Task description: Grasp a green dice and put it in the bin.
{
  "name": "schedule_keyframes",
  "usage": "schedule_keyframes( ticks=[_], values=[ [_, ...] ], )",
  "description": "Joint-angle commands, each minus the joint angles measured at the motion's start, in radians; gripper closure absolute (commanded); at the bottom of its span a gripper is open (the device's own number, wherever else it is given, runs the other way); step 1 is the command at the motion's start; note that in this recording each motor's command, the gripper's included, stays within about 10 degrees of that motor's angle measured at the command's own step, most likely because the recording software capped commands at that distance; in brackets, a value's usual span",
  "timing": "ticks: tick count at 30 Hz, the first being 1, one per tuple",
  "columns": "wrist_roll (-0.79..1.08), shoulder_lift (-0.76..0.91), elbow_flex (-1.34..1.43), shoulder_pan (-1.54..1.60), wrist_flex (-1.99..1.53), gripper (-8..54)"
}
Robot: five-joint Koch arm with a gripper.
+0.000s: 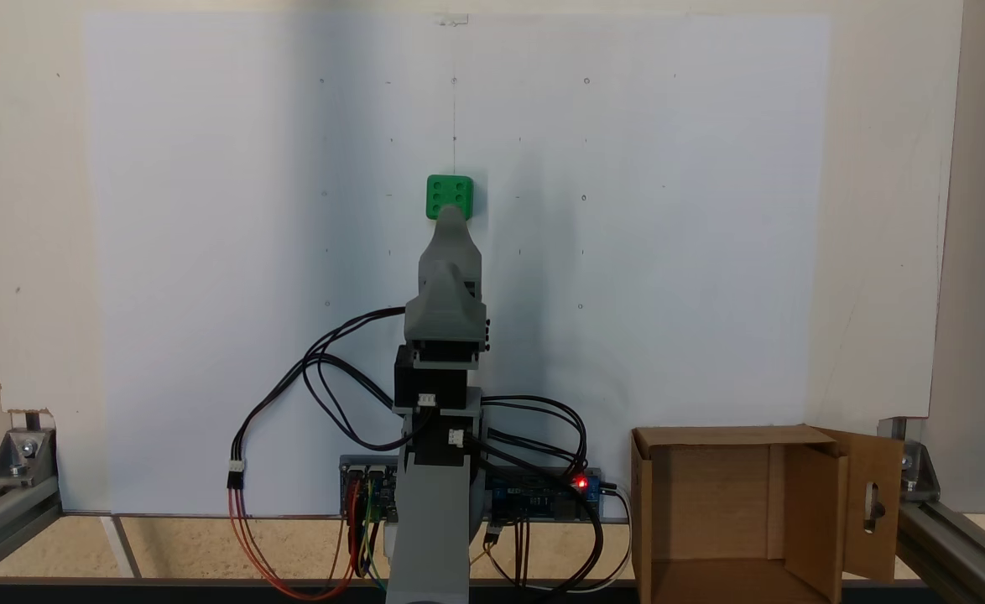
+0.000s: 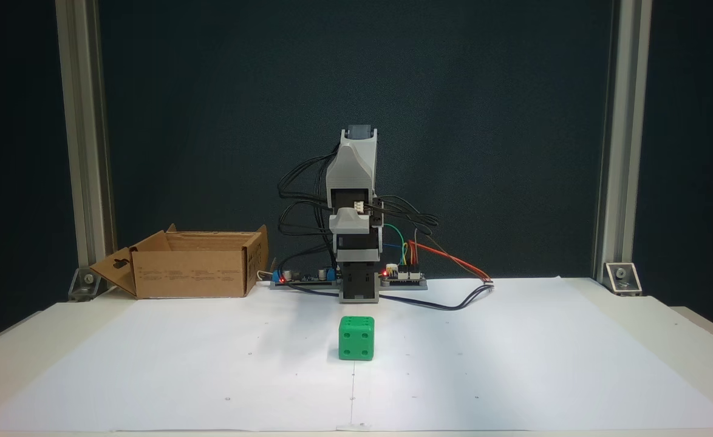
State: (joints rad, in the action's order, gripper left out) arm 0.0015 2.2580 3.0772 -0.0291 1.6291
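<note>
The pincer points away from the camera in a fixed view, its grey tip overlapping the near edge of the dice. Both tapered tips show there, the jaws lying one behind the other, so I cannot tell how far it is open or whether it touches anything. In a fixed view from the front, the arm stands folded and upright over its base, well behind the dice, and the dice sits free on the paper with a clear gap to the base; the overlap in the other view looks like line of sight, not contact.

The dice rests flat on the white paper, on a thin centre line drawn there, straight in front of the arm. Its top face shows six pips in a fixed view from behind the arm.

Black wires loop from the arm's joints down to the circuit boards at the base, where a red light glows. Red, yellow and green leads trail off one side.

The bin stands open on the tabletop beside the base, well apart from the dice, at the lower right in the view from behind and at the left in the front view. One flap with a slot cutout swings outward. Aluminium frame posts rise at the tabletop's corners.
</note>
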Motion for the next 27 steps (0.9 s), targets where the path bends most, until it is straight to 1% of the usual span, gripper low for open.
schedule_keyframes(
  ticks=[1,7,27],
  values=[
    [0.112,0.107,0.052,0.109,-0.175,0.4],
    [0.112,0.106,0.052,0.110,-0.477,0.4],
    [0.112,0.109,0.052,0.071,-0.448,0.4]
  ],
)
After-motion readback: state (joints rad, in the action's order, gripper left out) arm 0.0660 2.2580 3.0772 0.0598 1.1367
